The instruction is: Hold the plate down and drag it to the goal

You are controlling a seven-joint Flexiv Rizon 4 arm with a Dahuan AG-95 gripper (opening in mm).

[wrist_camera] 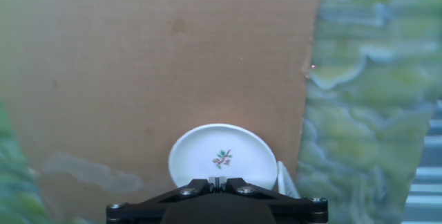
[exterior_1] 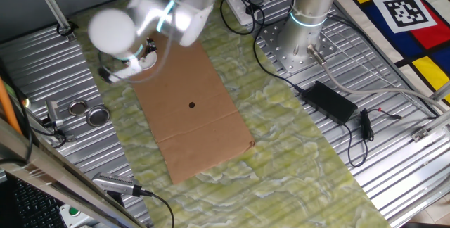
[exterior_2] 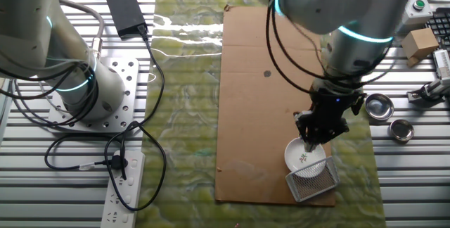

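The plate (wrist_camera: 221, 156) is a small white disc with a little sprig mark in its middle. It lies on the brown cardboard sheet (wrist_camera: 173, 65) near one end. In the other fixed view the plate (exterior_2: 304, 159) sits against the goal (exterior_2: 314, 183), a grey mesh frame. One wall of the goal (wrist_camera: 284, 180) shows beside the plate in the hand view. My gripper (wrist_camera: 217, 180) is shut, its fingertips together over the plate's near rim. It also shows in the other fixed view (exterior_2: 311, 142). In one fixed view the arm hides most of the plate (exterior_1: 145, 59).
A small black dot (exterior_2: 267, 74) marks the cardboard's middle. Two silvery metal lids (exterior_2: 380, 105) lie beside the sheet on the ribbed table. A black power brick (exterior_2: 125, 6), cables and a power strip (exterior_2: 123, 189) lie near the arm's base (exterior_2: 105, 94).
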